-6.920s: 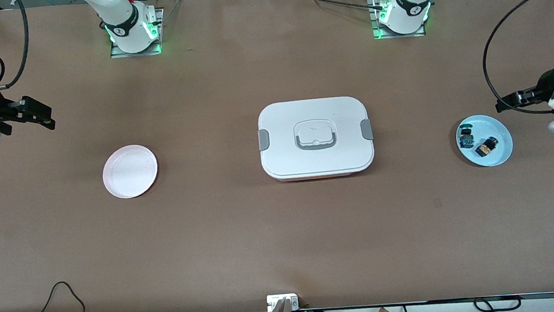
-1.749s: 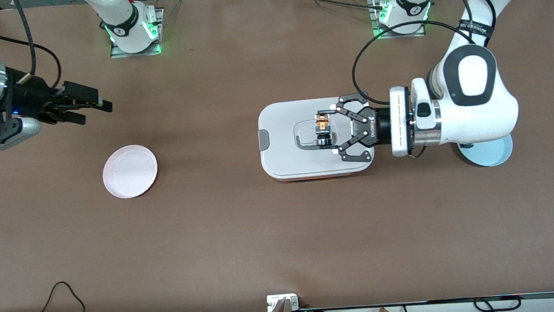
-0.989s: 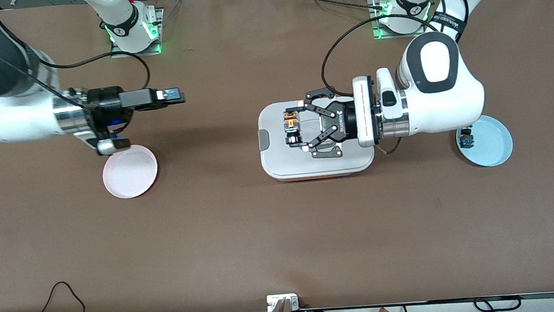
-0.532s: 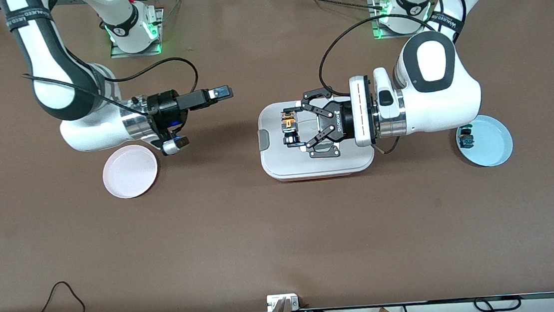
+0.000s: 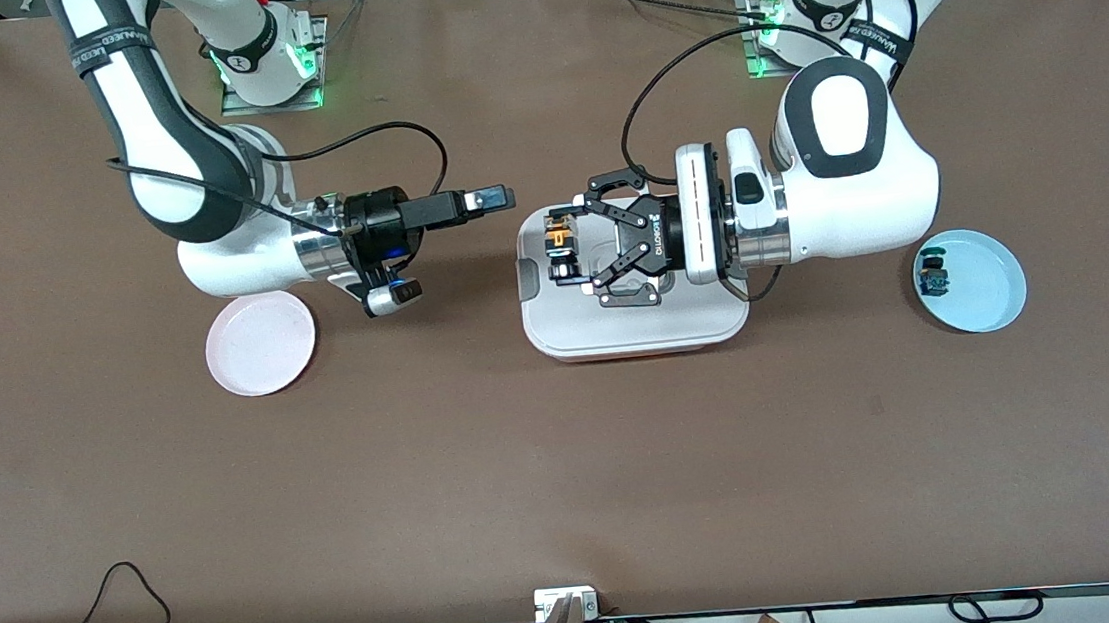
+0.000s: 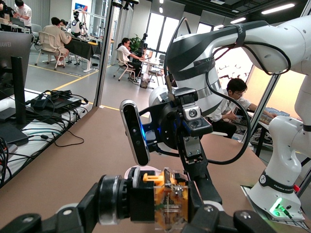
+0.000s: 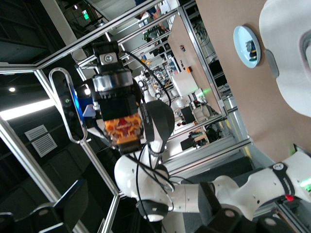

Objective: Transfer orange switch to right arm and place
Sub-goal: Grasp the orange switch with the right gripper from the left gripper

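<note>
The orange switch (image 5: 561, 239), black-bodied with an orange part, is gripped in my left gripper (image 5: 564, 250), which holds it sideways in the air over the white box's end toward the right arm. In the left wrist view the switch (image 6: 165, 199) sits clamped between the two black fingers (image 6: 243, 221). My right gripper (image 5: 496, 198) is open and empty. It points at the switch from a short gap away, over the table beside the box. In the right wrist view the switch (image 7: 124, 128) shows ahead in the left gripper (image 7: 116, 94).
A white lidded box (image 5: 636, 329) stands mid-table. A pink plate (image 5: 260, 342) lies under the right arm's wrist. A pale blue plate (image 5: 983, 279) at the left arm's end holds a blue and teal component (image 5: 934, 276).
The right arm has swung from its end of the table toward the box, bringing its gripper close to the switch. The left gripper has carried the switch a little toward it.
</note>
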Robot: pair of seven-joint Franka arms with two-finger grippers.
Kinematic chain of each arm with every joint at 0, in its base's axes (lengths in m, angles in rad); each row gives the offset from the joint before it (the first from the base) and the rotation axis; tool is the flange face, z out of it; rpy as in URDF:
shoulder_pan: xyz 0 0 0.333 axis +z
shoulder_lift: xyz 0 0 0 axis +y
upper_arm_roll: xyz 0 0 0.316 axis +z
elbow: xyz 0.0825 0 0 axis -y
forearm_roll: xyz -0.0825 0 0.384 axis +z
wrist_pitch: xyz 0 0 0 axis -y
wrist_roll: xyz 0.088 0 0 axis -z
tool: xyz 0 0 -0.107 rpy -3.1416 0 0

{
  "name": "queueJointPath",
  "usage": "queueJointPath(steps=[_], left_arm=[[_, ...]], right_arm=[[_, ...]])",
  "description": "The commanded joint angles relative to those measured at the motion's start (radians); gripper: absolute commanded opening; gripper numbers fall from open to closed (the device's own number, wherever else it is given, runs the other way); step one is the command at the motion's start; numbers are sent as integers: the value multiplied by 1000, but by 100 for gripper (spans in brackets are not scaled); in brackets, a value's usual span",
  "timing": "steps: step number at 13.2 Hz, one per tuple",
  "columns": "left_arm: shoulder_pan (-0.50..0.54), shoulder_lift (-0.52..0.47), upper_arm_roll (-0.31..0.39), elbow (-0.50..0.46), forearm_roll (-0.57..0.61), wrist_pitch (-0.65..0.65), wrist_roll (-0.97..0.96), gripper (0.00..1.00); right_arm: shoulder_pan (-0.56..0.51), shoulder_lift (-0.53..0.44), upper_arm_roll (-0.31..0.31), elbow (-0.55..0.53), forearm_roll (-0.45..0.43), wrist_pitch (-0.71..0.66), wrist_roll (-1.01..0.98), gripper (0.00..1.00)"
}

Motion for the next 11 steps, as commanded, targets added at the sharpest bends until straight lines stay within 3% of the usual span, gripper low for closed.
queueJointPath(steps=[1,6,11], left_arm=[[-10,5,1,14,-33,5,19,26],[-28,1,-15,6,-89,6,18,26],[-36,1,-45,-13,-142,63,16,26]], right_arm=[[20,31,-5,70,36,58,-14,100],[39,53,-5,99,99,93,-46,100],[51,54,-3,95,100,93,-108,97]])
